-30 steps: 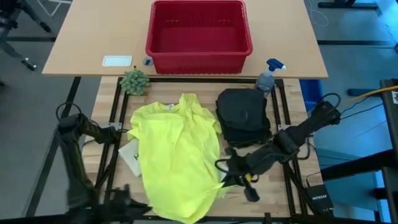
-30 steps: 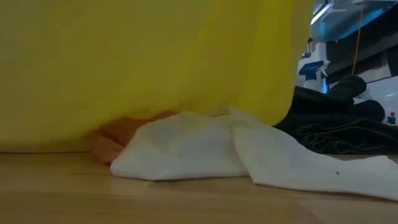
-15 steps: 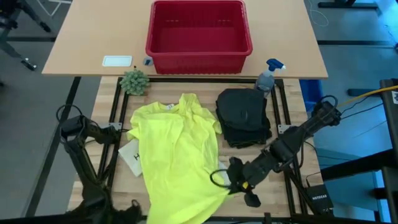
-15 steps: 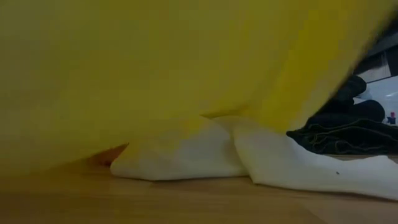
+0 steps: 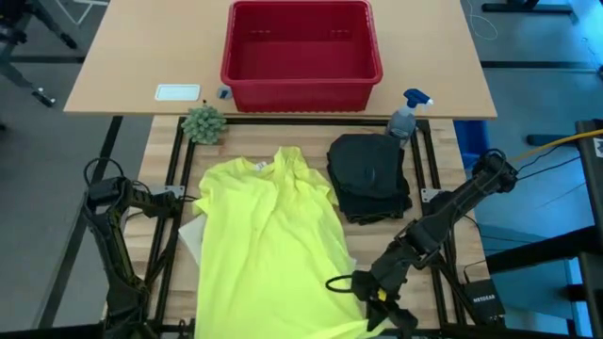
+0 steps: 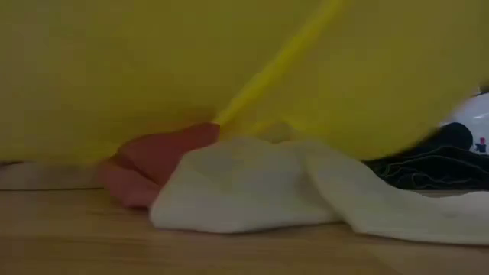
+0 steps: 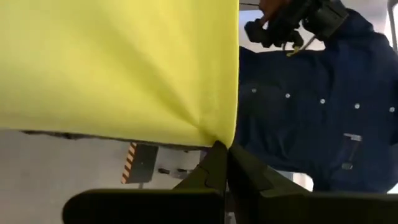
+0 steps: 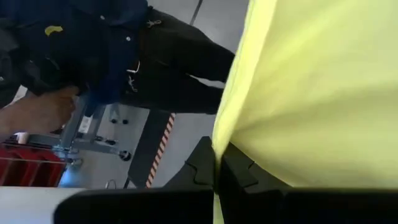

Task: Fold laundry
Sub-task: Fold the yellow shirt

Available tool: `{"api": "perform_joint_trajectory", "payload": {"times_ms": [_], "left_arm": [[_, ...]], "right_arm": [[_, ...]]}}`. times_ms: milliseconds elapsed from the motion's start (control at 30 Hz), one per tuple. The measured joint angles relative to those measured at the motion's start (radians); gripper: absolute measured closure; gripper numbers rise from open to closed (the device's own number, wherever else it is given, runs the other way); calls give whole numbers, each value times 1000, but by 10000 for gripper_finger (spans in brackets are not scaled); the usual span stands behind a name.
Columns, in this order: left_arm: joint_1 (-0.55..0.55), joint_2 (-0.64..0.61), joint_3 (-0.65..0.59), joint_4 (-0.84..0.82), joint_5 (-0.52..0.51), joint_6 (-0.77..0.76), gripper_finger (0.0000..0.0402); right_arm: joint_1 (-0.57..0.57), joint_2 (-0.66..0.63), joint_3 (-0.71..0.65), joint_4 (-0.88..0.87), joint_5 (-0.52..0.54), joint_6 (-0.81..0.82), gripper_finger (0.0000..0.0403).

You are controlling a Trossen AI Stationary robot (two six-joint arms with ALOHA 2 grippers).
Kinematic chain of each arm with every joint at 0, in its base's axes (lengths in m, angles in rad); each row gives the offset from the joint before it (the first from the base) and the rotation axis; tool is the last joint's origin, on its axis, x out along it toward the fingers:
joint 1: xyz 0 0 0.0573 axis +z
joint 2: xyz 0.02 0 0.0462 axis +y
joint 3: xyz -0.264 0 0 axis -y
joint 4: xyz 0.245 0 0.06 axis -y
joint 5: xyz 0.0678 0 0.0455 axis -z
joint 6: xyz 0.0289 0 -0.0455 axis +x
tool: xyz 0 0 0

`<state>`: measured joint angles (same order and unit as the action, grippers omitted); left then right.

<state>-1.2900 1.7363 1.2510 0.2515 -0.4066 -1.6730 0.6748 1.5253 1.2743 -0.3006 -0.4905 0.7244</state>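
Observation:
The bright yellow T-shirt point(image 5: 273, 240) lies spread lengthwise down the table's middle, collar toward the far side. Its near end is raised and fills the upper low view as a yellow sheet point(image 6: 229, 69). My left gripper point(image 7: 222, 146) and my right gripper point(image 8: 217, 155) are each shut on that near end, the right one at the near right point(image 5: 363, 294). Folded black trousers point(image 5: 369, 179) rest on the table right of the shirt. Under the raised shirt a white cloth point(image 6: 252, 191) and a pink cloth point(image 6: 153, 164) lie on the tabletop. My left gripper pinches the T-shirt's near-end corner point(image 7: 217, 132) between its two shut fingers. Creases fan out from the pinch, and the cloth is drawn taut away from it. That corner is lifted clear of the table. My right gripper pinches the T-shirt's edge point(image 8: 219, 140) at the near right end between its two shut fingers. The cloth spreads away from the fingers, held off the table there. One layer or several, I cannot tell.
A red basket point(image 5: 301, 52) stands on the far table, with a small plant point(image 5: 203, 122) and a spray bottle point(image 5: 405, 113) in front of it. A flat white item point(image 5: 191, 235) peeks out at the shirt's left. A person in dark blue point(image 7: 323, 106) stands nearby.
Both grippers have gone toward the table's near edge, the right one also down, keeping hold of the shirt's near end. The shirt, bunched and narrow before, is now drawn out wider and flatter. Its collar end has stayed in place.

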Motion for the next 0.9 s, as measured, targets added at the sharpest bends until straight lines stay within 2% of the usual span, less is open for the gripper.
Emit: {"api": "perform_joint_trajectory", "payload": {"times_ms": [100,300,333,467,633,733,900], "left_arm": [[0,0,0,1,9,-40,401],[10,36,0,49,108,-75,401],[11,41,0,45,113,-76,401],[25,46,0,-21,76,-62,402],[28,44,0,-106,-80,-22,401],[28,42,0,-140,-201,12,401],[27,28,0,-231,-336,29,401]], "right_arm": [[-2,0,0,22,-77,10,403],[-1,0,0,10,-160,36,403],[-1,0,0,-11,-140,30,403],[-8,0,0,-74,54,-20,403],[-8,0,1,-71,293,-45,403],[-18,0,1,-83,362,-50,403],[-21,-10,1,-178,429,-30,403]]}}
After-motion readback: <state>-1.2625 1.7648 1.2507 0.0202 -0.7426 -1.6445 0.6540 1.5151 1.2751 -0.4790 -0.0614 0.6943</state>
